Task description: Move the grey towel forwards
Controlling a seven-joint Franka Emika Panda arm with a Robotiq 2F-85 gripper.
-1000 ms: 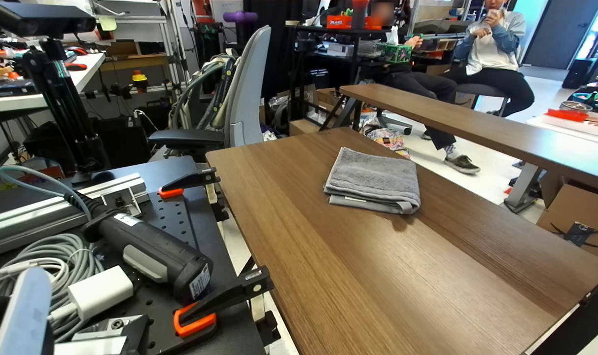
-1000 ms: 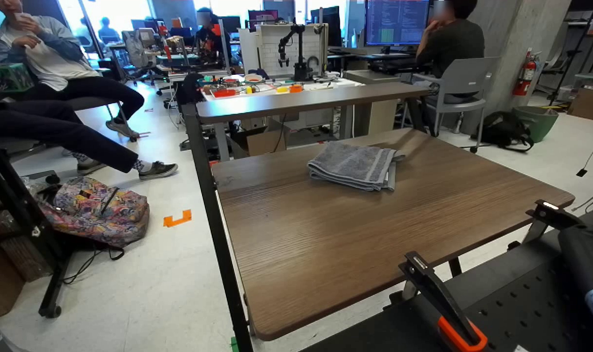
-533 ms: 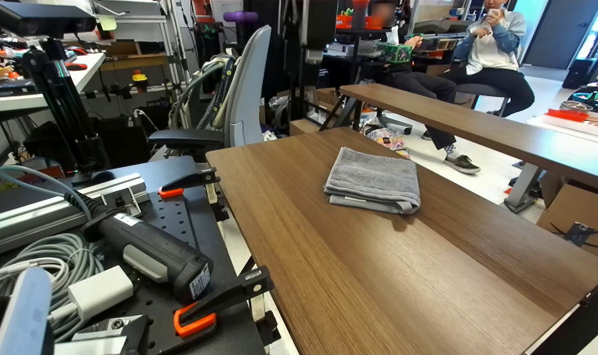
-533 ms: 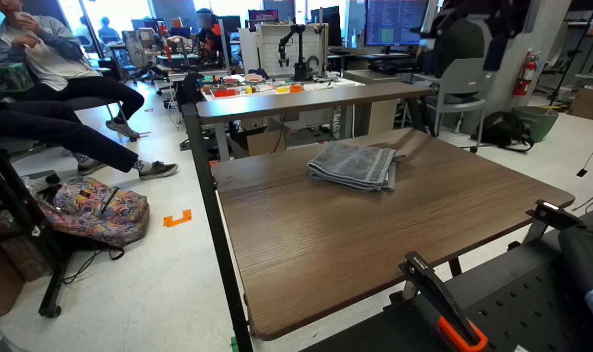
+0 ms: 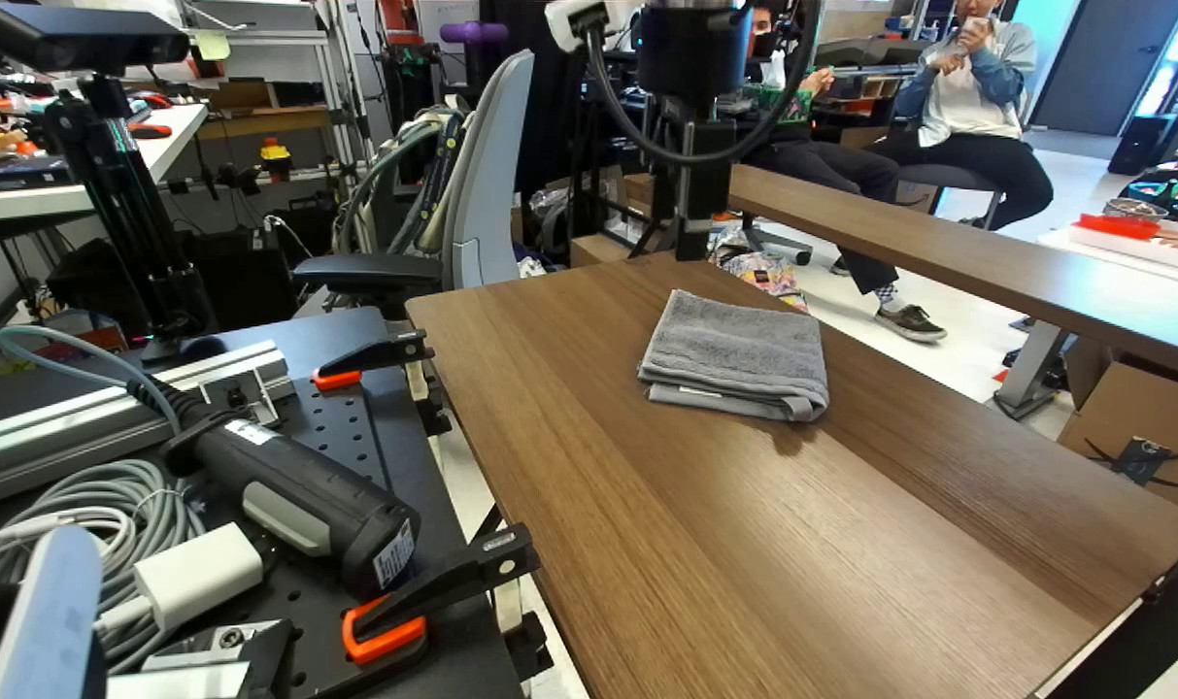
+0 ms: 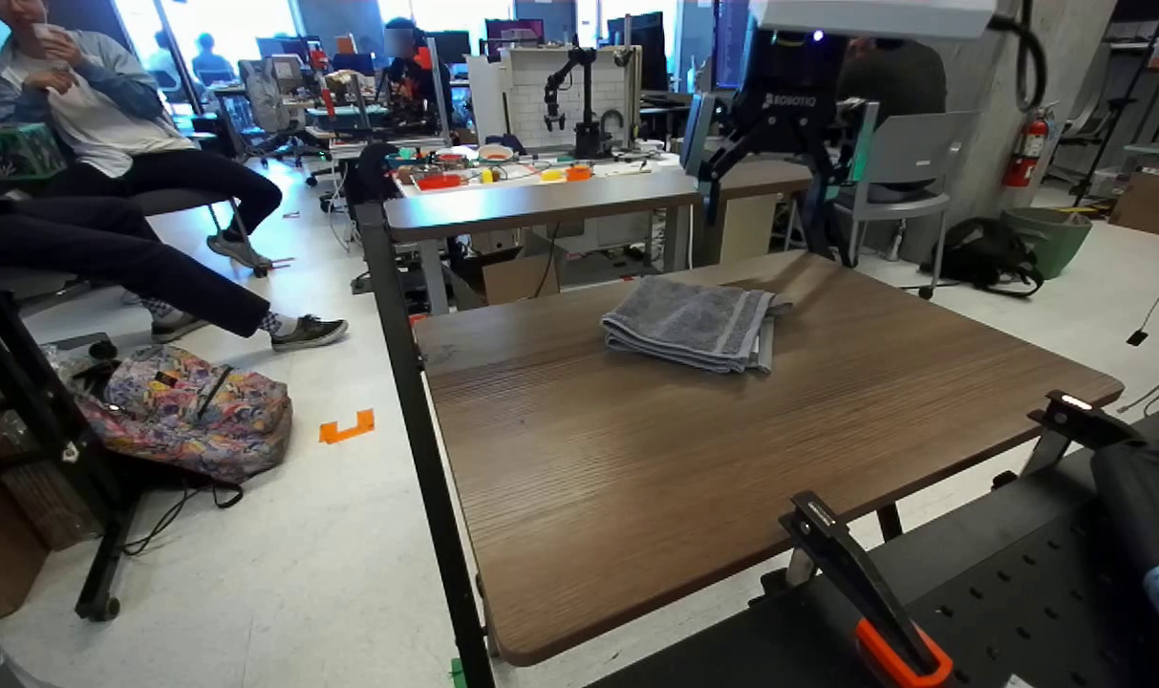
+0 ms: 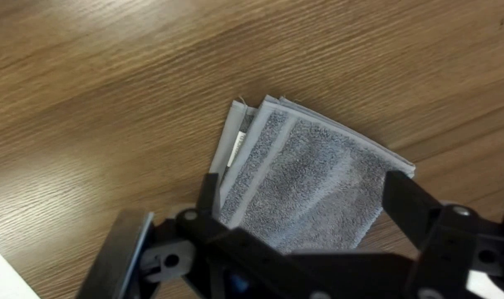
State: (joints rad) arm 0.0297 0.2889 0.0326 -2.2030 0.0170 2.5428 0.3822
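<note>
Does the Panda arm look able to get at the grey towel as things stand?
Probably yes: the gripper hangs open above the table, and in the wrist view nothing shows between it and the grey towel. It would likely need to come lower first.

Spread hand [image 6: 763,227] hangs above folded grey towel [image 6: 686,323]

In both exterior views we look slantwise down, farther off, on the same table [image 5: 589,466]; black bench [image 5: 353,425] at 8 o'clock in an exterior view. Wrist view: we're close, facing steeply down at the towel [image 7: 301,178].
</note>
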